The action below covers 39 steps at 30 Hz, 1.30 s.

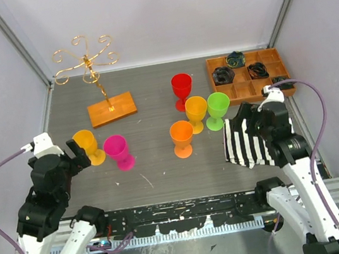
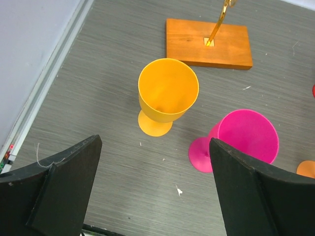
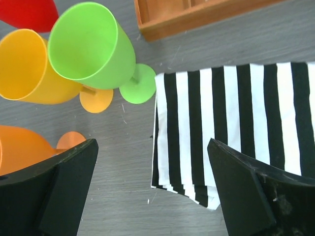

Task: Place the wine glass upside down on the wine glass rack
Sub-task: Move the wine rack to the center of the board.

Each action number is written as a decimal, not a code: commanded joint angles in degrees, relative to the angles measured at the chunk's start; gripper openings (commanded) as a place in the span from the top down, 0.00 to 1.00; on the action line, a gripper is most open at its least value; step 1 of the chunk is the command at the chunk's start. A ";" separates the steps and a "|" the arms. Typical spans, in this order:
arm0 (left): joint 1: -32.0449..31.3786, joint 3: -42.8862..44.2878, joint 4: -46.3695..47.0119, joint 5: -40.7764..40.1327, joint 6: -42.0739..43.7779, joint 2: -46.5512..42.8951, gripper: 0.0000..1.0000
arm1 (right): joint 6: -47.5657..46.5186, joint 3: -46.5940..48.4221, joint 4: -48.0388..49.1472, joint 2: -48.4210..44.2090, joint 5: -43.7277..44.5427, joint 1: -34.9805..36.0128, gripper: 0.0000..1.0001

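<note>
Table seen from above and from both wrists. The wine glass rack (image 1: 112,108) stands near the far-left corner of the table, its wooden base flat and its gold scroll arms bare. The left wrist view cuts it off above the foot of the post.

Six wine glasses stand upright on the table, none touching the rack. The amber glass (image 2: 167,96) and the pink glass (image 2: 246,135) are toward the left edge. The red glass (image 1: 181,88), yellow glass (image 1: 196,111), green glass (image 3: 91,46) and orange glass (image 1: 181,135) cluster at mid-table. In the right wrist view the red glass is cropped by the frame and the orange glass is partly hidden behind a finger.

The left gripper (image 2: 155,143) hovers with its jaws wide apart, empty, above the bare table just near of the amber and pink glasses. The right gripper (image 3: 152,142) also has its jaws spread wide and holds nothing. It hangs over the left edge of a striped cloth (image 1: 248,144), and the right arm covers part of that cloth in the overhead view.

A compartmented wooden tray (image 1: 224,93) sits at the far-right corner. The dark items in it are too small to identify.
</note>
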 commanded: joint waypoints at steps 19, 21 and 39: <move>2.67 1.16 -2.72 4.53 -13.30 8.22 0.02 | 1.33 9.38 -6.76 10.18 -14.79 -1.40 0.00; 2.68 0.49 -2.04 3.23 -13.48 8.34 0.02 | 1.01 8.86 -6.32 9.20 -16.45 -1.40 0.00; 2.74 9.93 5.72 4.72 -3.03 17.91 0.02 | 0.52 8.61 -4.66 3.60 -19.23 -1.42 0.00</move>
